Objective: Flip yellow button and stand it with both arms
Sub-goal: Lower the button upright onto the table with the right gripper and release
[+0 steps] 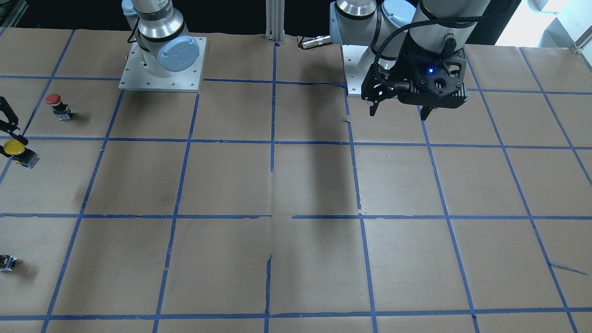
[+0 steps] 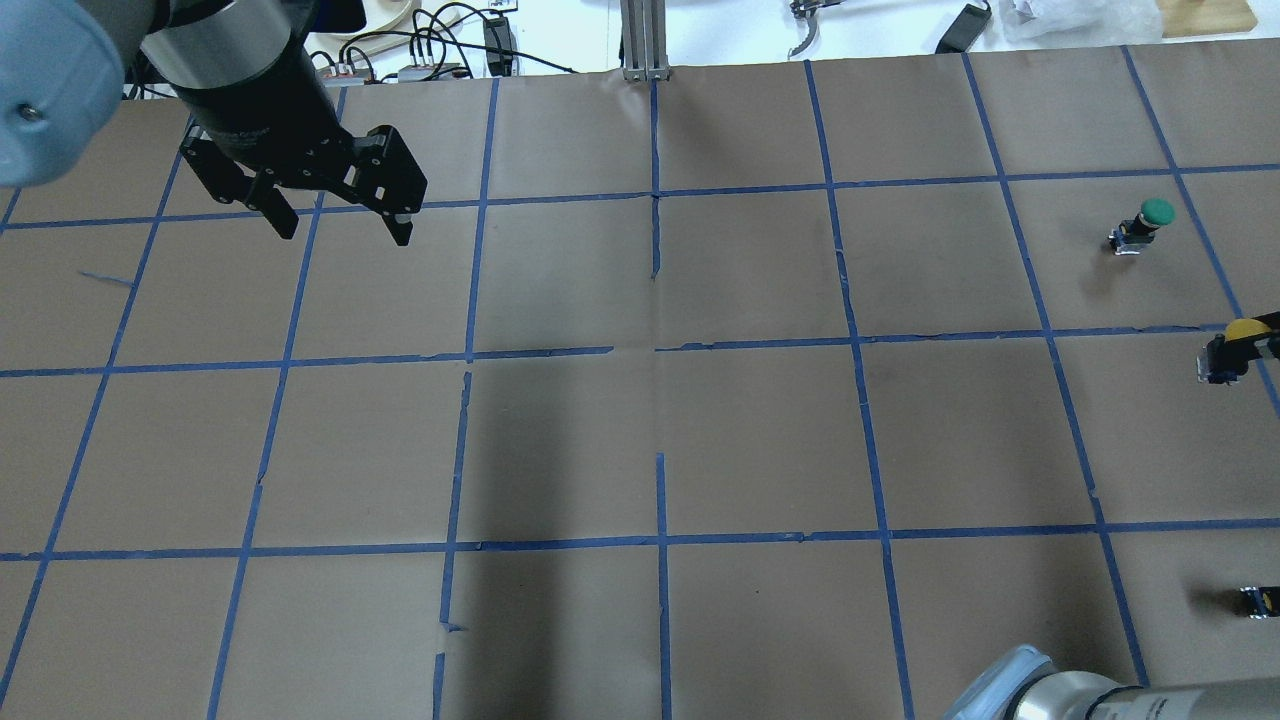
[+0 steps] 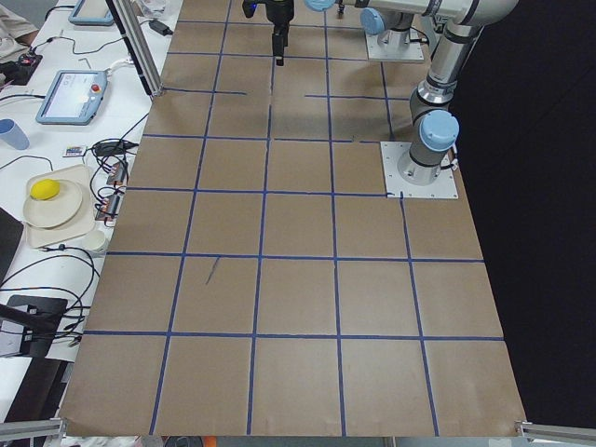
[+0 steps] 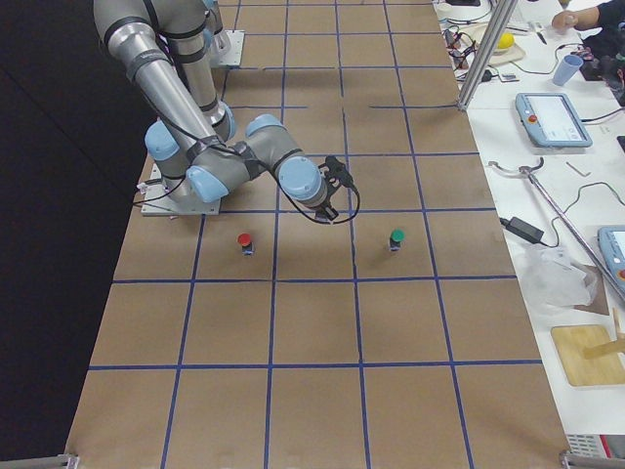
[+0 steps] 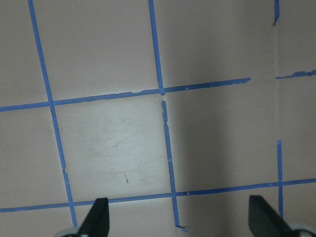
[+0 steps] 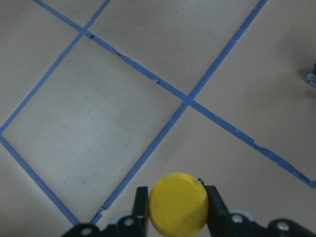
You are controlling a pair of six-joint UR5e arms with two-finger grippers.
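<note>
r jaws clamped on yellow button [image 6: 177, 205] cap; l jaws spread wide above table [image 5: 108, 148].

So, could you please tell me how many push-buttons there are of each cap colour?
yellow button: 1
red button: 1
green button: 1
Total: 3
</note>
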